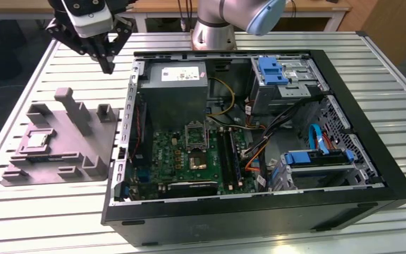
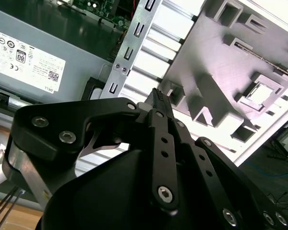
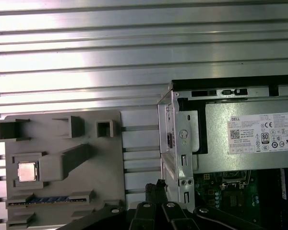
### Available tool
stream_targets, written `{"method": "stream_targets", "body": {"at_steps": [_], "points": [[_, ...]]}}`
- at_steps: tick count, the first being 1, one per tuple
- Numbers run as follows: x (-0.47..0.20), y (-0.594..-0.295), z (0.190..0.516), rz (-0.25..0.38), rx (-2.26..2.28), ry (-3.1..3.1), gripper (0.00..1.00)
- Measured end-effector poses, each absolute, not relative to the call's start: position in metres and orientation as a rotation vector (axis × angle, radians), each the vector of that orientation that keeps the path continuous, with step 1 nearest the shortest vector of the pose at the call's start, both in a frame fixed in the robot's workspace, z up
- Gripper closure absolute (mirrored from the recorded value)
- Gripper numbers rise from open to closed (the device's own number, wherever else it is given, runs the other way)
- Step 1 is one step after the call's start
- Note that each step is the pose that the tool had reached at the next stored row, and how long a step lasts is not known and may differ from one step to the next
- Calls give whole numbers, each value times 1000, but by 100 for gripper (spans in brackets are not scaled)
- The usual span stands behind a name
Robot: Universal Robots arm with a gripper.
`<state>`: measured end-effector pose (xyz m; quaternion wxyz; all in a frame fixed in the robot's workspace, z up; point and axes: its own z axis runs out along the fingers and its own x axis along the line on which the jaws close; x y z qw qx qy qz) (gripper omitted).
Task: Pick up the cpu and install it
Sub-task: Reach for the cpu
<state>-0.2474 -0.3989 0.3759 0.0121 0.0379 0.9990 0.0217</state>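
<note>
The cpu (image 1: 37,139) is a small silver square lying in a recess of the grey plastic fixture (image 1: 83,153) at the exterior view's left, outside the computer case. In the first wrist view the cpu (image 3: 27,171) rests on the fixture (image 3: 62,191); in the second wrist view the cpu (image 2: 260,92) lies far from the fingertips. My gripper (image 1: 108,67) hangs high above the table between the fixture's back edge and the case wall, fingers together and holding nothing. The gripper (image 2: 157,93) points down at the slatted table. The metal-framed socket (image 1: 196,136) sits on the green motherboard.
The open black computer case (image 1: 372,201) takes up the middle and the exterior view's right. Its power supply (image 1: 178,90), drive cages with blue clips (image 1: 272,71) and cables crowd the inside. Upright pegs (image 1: 72,108) rise from the fixture. The slatted aluminium table (image 1: 48,217) lies around them.
</note>
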Motion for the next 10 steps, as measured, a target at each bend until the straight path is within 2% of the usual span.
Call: {"method": "stream_targets", "body": {"at_steps": [10], "points": [[-249,-399,376,68,118,3115,89]]}}
